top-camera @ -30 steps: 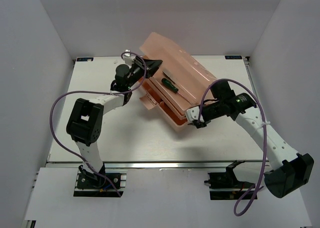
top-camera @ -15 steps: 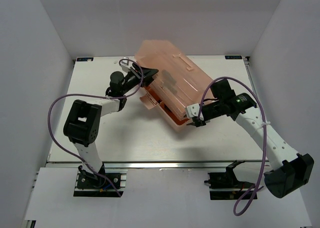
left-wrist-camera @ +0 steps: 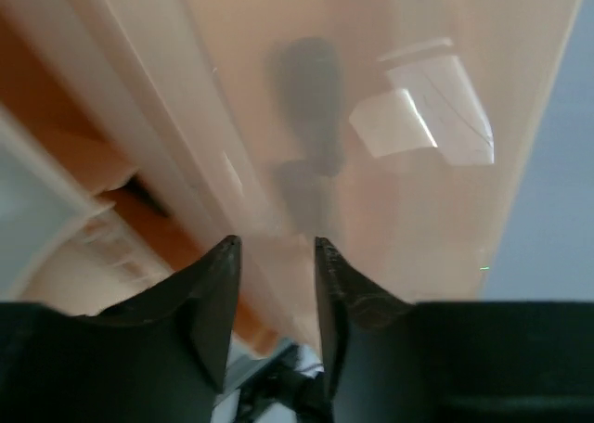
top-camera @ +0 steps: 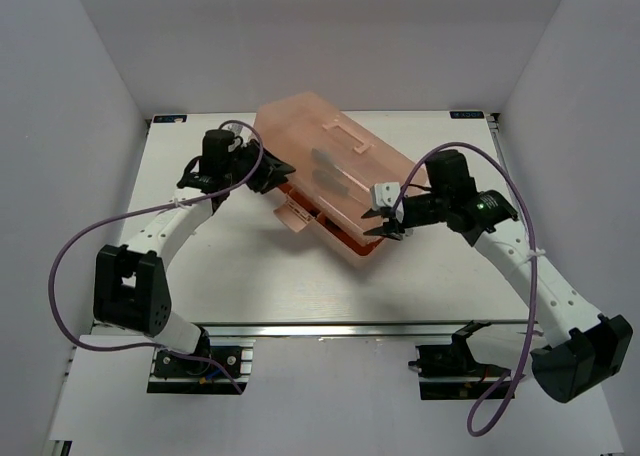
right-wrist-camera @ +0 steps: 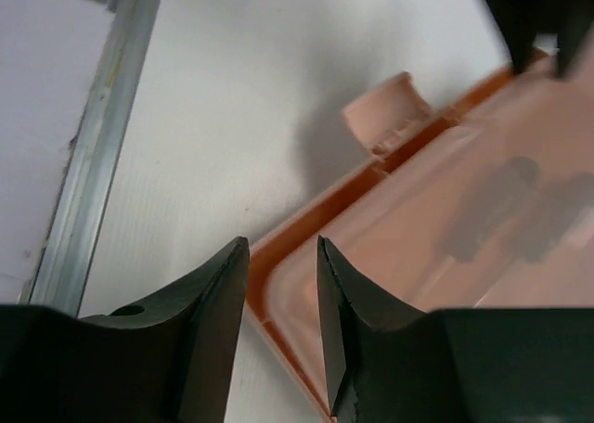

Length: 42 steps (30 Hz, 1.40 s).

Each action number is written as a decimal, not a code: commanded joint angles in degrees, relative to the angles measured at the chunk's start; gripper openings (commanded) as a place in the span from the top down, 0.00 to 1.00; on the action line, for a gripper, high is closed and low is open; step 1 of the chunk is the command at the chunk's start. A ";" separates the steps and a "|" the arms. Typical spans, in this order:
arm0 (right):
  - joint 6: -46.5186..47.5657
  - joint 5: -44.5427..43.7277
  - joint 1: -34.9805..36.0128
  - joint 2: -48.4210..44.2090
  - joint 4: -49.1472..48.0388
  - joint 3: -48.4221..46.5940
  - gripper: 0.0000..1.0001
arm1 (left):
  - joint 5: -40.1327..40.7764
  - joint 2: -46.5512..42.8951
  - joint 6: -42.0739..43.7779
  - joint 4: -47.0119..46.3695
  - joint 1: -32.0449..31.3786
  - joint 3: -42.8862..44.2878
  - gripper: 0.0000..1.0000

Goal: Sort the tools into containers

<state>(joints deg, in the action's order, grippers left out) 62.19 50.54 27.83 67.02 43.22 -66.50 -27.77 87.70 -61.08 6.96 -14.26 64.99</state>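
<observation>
On the bench (top-camera: pixel 220 266), the toolbox (top-camera: pixel 345 201) is lying with lid not quite shut, tools (top-camera: pixel 330 166) showing only as dark shadows inside; sorting is looking done. The left jaws are hovering narrowly parted at its far-left end; the right jaws, narrow too, are not pinching the near-right corner.

We get bright, even light and soft shadows, but the toolbox lid (left-wrist-camera: pixel 408 219) just beyond the left pincer (left-wrist-camera: pixel 276 244) blurs.
</observation>
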 commanded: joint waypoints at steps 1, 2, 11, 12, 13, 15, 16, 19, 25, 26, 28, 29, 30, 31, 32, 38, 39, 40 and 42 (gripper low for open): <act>-21.81 -4.82 0.20 -4.09 -23.18 1.80 0.56 | 11.15 -2.88 11.06 19.58 0.73 -1.87 0.51; -29.94 -9.63 0.12 -4.62 -27.36 2.60 0.52 | 12.29 -3.06 11.33 19.49 0.73 -2.84 0.48; -37.92 -13.27 0.20 -4.97 -34.52 1.81 0.40 | 15.55 -3.41 12.55 19.93 0.73 -7.08 0.43; -40.29 -14.58 0.20 -4.28 -34.96 1.73 0.39 | 16.42 -3.50 12.91 21.06 0.81 -7.07 0.48; -41.44 -17.21 0.12 -3.75 -35.31 0.94 0.38 | 16.69 -3.59 13.09 21.25 0.81 -7.33 0.52; -43.64 -19.60 0.12 -0.77 -35.05 -0.20 0.35 | 15.91 -3.85 13.00 19.51 0.90 -9.35 0.64; -45.82 -21.17 0.11 0.64 -34.53 -2.04 0.35 | 15.38 -4.03 12.83 18.45 0.90 -10.49 0.73; -50.83 -24.51 0.12 6.00 -33.03 -5.38 0.37 | 13.63 -3.42 11.16 15.02 1.16 -13.83 0.88; -55.95 -30.66 -0.50 14.01 -33.37 -10.05 0.44 | 16.15 -6.39 10.01 15.80 3.27 -16.30 0.87; -56.91 -31.90 -0.67 15.23 -33.90 -10.66 0.44 | 17.12 -9.45 10.10 16.15 3.97 -16.56 0.74; -58.14 -34.53 -1.29 16.55 -34.69 -11.72 0.44 | 18.71 -12.54 10.28 16.59 4.59 -18.14 0.67; -59.72 -34.90 -2.34 18.04 -34.87 -12.33 0.44 | 19.15 -15.43 10.28 16.16 5.20 -19.10 0.65; -60.17 -35.07 -2.87 18.66 -35.05 -13.38 0.43 | 18.63 -16.32 10.28 14.24 5.47 -20.16 0.64; -60.35 -35.42 -3.31 19.45 -35.31 -14.00 0.42 | 17.50 -16.94 10.19 13.00 5.73 -22.43 0.65; -60.52 -35.69 -3.75 20.85 -35.31 -14.62 0.42 | 14.79 -17.12 9.67 11.77 5.82 -23.58 0.65; -59.47 -34.99 -6.56 27.44 -34.17 -20.86 0.39 | 3.35 -11.68 4.84 -4.31 5.74 -30.62 0.69; -59.47 -34.47 -6.91 28.15 -34.00 -21.47 0.39 | 1.94 -10.72 4.57 -6.59 5.65 -30.80 0.68; -59.64 -33.16 -7.09 28.77 -33.73 -22.35 0.39 | 0.89 -8.71 4.48 -9.22 5.74 -30.80 0.66; -59.91 -31.92 -7.62 30.18 -32.51 -22.62 0.40 | -2.44 -6.33 3.78 -13.61 5.74 -30.45 0.63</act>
<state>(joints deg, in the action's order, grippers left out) 3.14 16.71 20.75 96.16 10.44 -86.52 -23.07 80.38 -55.48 4.43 -8.54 34.09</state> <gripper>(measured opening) 0.606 0.362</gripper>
